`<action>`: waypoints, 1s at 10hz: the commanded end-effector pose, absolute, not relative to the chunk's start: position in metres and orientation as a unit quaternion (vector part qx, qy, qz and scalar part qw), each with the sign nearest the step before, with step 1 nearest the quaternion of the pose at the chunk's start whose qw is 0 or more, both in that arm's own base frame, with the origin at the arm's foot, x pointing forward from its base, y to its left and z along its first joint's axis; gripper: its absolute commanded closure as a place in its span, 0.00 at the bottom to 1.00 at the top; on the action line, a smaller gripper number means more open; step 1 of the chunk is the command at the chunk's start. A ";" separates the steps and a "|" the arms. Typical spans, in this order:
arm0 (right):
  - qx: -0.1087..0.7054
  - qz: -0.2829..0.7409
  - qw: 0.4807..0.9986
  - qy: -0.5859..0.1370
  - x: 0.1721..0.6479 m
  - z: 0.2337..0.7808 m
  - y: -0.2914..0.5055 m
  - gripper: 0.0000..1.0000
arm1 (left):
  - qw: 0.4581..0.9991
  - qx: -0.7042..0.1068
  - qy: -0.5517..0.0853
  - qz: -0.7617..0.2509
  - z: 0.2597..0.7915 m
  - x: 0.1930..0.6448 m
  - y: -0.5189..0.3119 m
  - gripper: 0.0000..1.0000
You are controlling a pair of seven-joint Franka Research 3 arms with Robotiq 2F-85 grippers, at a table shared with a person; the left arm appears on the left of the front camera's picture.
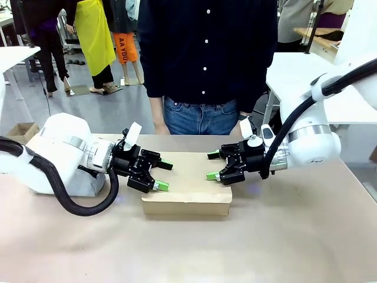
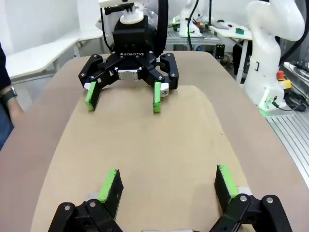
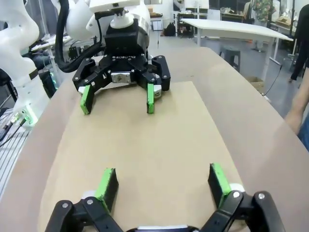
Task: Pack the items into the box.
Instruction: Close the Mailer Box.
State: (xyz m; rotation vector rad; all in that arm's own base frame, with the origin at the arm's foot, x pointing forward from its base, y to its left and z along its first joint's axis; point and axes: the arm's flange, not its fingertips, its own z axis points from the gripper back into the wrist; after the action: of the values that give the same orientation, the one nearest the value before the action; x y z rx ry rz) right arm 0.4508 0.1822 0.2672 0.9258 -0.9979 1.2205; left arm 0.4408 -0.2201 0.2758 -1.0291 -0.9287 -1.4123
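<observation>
The brown cardboard box (image 1: 188,177) lies in the middle of the table with its lid down flat. The items are hidden from view. My left gripper (image 1: 165,175) hovers over the box's left end, open and holding nothing. Opposite it, my right gripper (image 1: 212,165) hangs over the right end, also open and holding nothing. In the left wrist view my left gripper (image 2: 167,179) spans the lid (image 2: 154,140), facing the right gripper (image 2: 123,104). The right wrist view mirrors this: right gripper (image 3: 161,176) near, left gripper (image 3: 118,106) far, the box's lid (image 3: 145,140) between.
A person in a dark shirt and jeans (image 1: 203,65) stands at the table's far edge, arms at the sides; a hand (image 2: 7,99) shows beside the table. Bare tabletop (image 1: 283,236) lies in front of and to the right of the box.
</observation>
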 end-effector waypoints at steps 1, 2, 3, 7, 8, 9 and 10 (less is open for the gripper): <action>0.391 0.532 0.628 -0.413 0.449 0.268 0.177 0.00 | 0.556 -0.441 -0.389 -0.587 0.276 0.444 -0.212 0.00; 0.404 0.522 0.616 -0.431 0.446 0.279 0.174 0.00 | 0.548 -0.458 -0.403 -0.573 0.283 0.444 -0.206 0.00; 0.413 0.504 0.614 -0.445 0.442 0.296 0.167 0.00 | 0.535 -0.483 -0.420 -0.552 0.296 0.440 -0.198 0.00; 0.496 0.348 0.696 -0.384 0.409 0.372 0.110 0.00 | 0.572 -0.542 -0.414 -0.456 0.349 0.405 -0.147 0.00; 0.515 0.316 0.714 -0.352 0.397 0.382 0.091 0.00 | 0.589 -0.573 -0.383 -0.423 0.354 0.398 -0.131 0.00; 0.512 0.303 0.734 -0.328 0.388 0.388 0.071 0.00 | 0.602 -0.599 -0.361 -0.385 0.358 0.395 -0.114 0.00; 0.522 0.267 0.742 -0.325 0.379 0.391 0.046 0.00 | 0.638 -0.604 -0.348 -0.328 0.360 0.393 -0.087 0.00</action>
State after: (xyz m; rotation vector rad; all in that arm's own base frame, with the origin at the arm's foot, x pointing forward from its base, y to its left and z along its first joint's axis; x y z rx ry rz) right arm 0.3894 0.0659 0.3775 1.1119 -0.7448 0.6357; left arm 0.3963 -0.1087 0.3504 -1.3594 -0.8451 -0.8738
